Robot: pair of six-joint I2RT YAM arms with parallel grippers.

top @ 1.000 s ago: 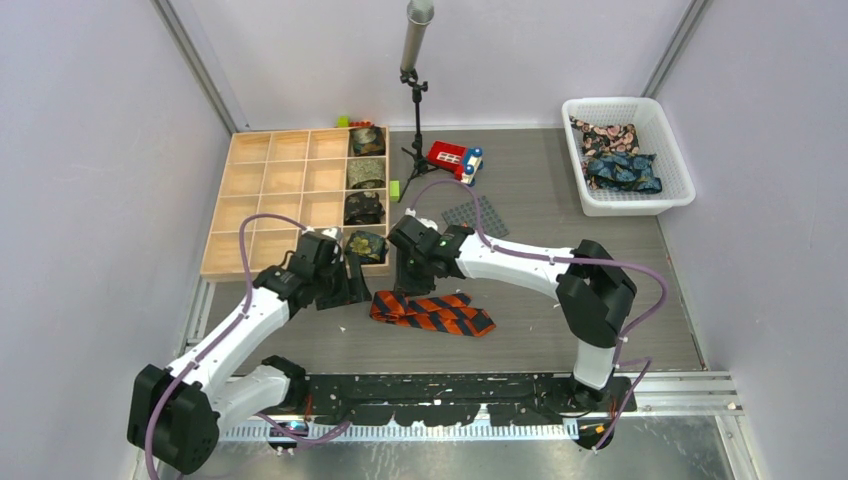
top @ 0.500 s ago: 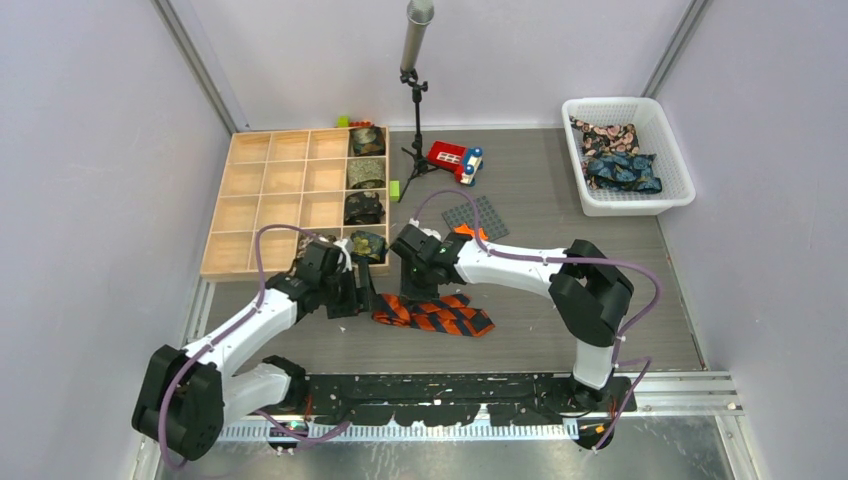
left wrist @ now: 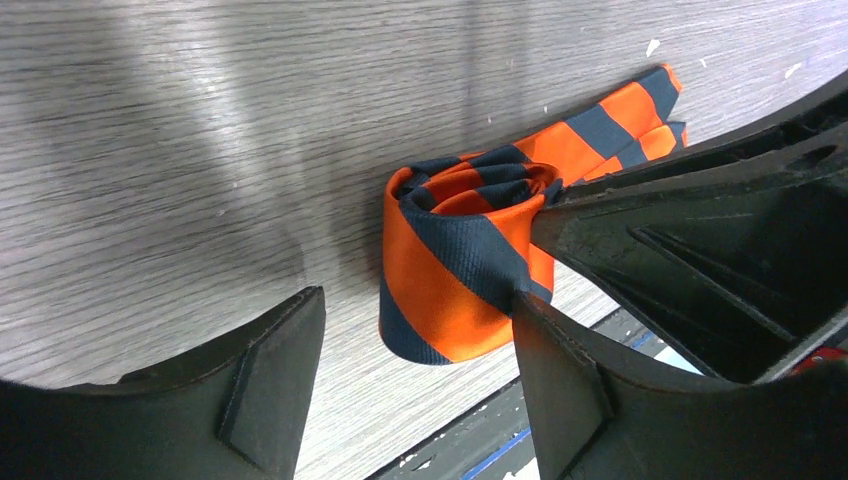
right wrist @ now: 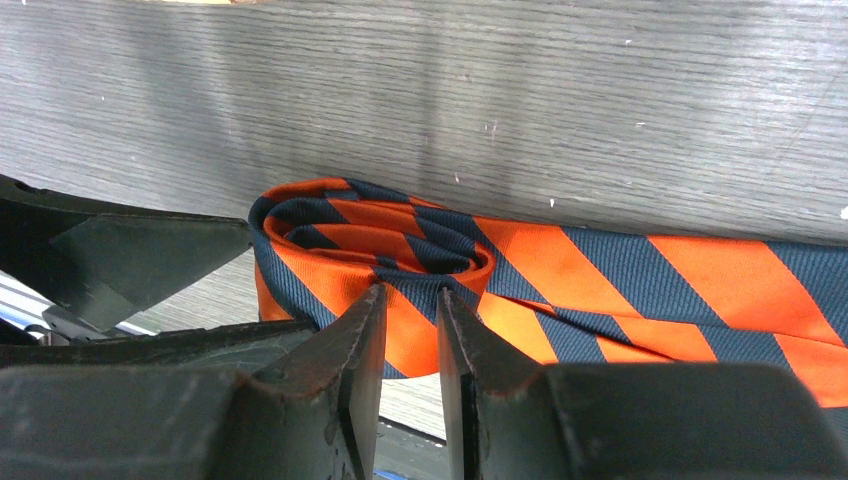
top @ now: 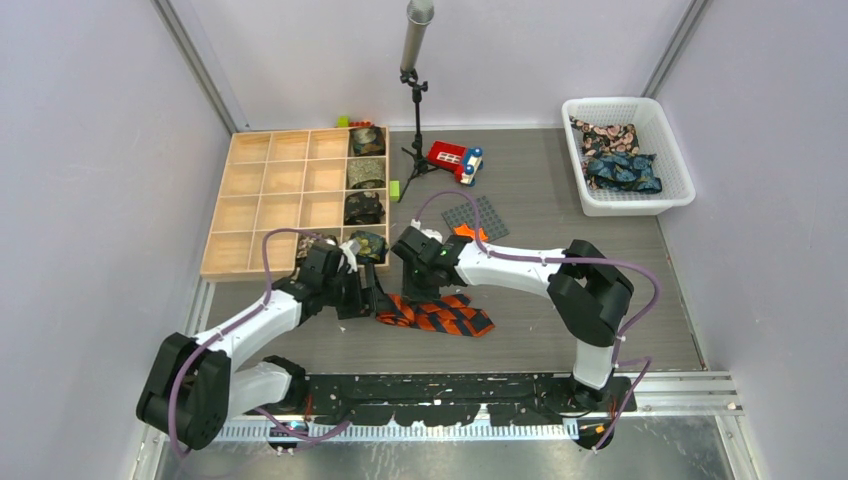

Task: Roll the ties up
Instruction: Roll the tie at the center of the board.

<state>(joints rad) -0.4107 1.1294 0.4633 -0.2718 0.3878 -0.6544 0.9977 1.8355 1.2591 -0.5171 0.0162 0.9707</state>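
Note:
The orange-and-dark striped tie [top: 440, 314] lies on the table with its left end rolled up [left wrist: 455, 260]; the rest lies flat to the right [right wrist: 690, 290]. My left gripper [top: 371, 299] is open around the roll in the left wrist view [left wrist: 415, 300], and its right finger [left wrist: 560, 370] touches the roll. My right gripper [top: 410, 291] is nearly closed, pinching the near wall of the roll [right wrist: 410, 295]. Several rolled dark print ties [top: 364, 208] sit in the wooden box's right column.
The wooden compartment box [top: 255, 200] stands at the back left. A white basket [top: 670, 200] at the back right holds more ties [top: 620, 170]. A red toy car [top: 455, 160], a grey studded plate [top: 482, 213] and a microphone stand [top: 413, 110] sit behind the arms.
My left gripper has moved right to the tie's rolled end and now straddles it. The right gripper has stayed on the roll.

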